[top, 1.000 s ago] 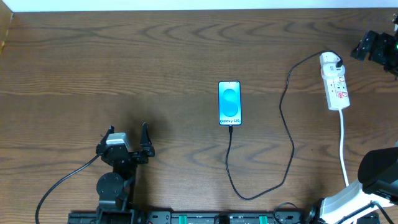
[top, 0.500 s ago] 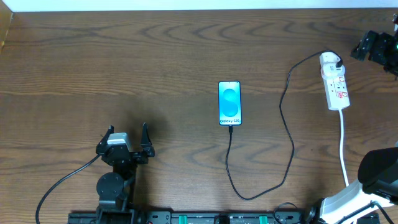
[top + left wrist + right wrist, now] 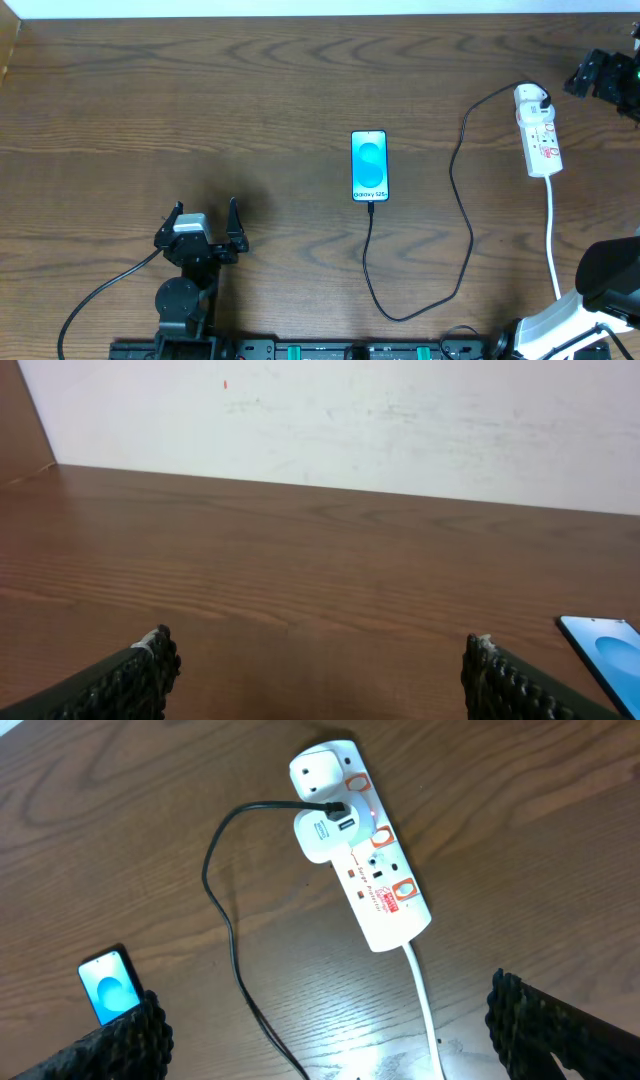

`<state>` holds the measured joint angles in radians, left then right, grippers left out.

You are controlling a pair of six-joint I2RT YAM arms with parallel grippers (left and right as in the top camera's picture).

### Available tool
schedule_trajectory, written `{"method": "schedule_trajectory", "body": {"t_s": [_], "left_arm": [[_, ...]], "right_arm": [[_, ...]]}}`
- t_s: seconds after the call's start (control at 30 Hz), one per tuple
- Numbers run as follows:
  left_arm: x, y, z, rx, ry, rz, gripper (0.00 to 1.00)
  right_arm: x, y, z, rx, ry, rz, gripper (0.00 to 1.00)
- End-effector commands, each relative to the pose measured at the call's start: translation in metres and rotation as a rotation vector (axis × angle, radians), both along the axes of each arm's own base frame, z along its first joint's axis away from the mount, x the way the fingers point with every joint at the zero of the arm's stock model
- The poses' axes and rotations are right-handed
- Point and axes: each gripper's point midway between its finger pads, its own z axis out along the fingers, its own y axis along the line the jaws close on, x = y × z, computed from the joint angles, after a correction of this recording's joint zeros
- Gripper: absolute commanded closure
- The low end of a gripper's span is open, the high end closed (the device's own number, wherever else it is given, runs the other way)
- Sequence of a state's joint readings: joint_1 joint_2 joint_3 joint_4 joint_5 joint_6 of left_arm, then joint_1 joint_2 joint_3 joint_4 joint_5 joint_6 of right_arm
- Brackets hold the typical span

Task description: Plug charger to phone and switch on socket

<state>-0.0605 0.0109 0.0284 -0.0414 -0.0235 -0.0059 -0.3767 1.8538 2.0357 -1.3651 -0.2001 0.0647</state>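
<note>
The phone [image 3: 369, 166] lies flat mid-table, its blue screen lit; it also shows in the left wrist view [image 3: 605, 650] and the right wrist view [image 3: 108, 985]. The black charger cable [image 3: 455, 190] runs from the phone's bottom edge, loops toward the front, then rises to the white adapter [image 3: 325, 832] seated in the socket strip [image 3: 540, 135], which also shows in the right wrist view [image 3: 385, 885]. My left gripper [image 3: 205, 222] is open and empty at the front left, its fingers spread wide [image 3: 318, 648]. My right gripper [image 3: 600, 75] is open and empty [image 3: 325, 1005], above and beside the strip.
The strip's white cord [image 3: 552, 230] runs toward the front right, past the right arm's base [image 3: 610, 280]. A white wall [image 3: 350, 420] stands behind the table's far edge. A black cable [image 3: 95, 295] trails from the left gripper.
</note>
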Motion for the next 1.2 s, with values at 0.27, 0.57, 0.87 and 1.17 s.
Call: {"method": "schedule_trajectory", "body": {"t_s": [0.27,0.57,0.87,1.17], "left_arm": [[-0.0005,-0.0009,-0.0181,0.014,0.050,-0.009,0.08],[-0.0005,-0.0009,-0.0181,0.014,0.050,-0.009,0.08],[-0.0005,-0.0009,-0.0181,0.014,0.050,-0.009,0.08],[-0.0005,-0.0009,-0.0181,0.014,0.050,-0.009,0.08]], "right_arm": [[0.0007,0.0004,0.0092,-0.012,-0.022,-0.007,0.01],[0.0007,0.0004,0.0092,-0.012,-0.022,-0.007,0.01],[0.0013,0.0002,0.0074,-0.010,-0.018,-0.007,0.01],[0.0101,-0.0003,0.0103,-0.022,-0.051,-0.002,0.01]]}}
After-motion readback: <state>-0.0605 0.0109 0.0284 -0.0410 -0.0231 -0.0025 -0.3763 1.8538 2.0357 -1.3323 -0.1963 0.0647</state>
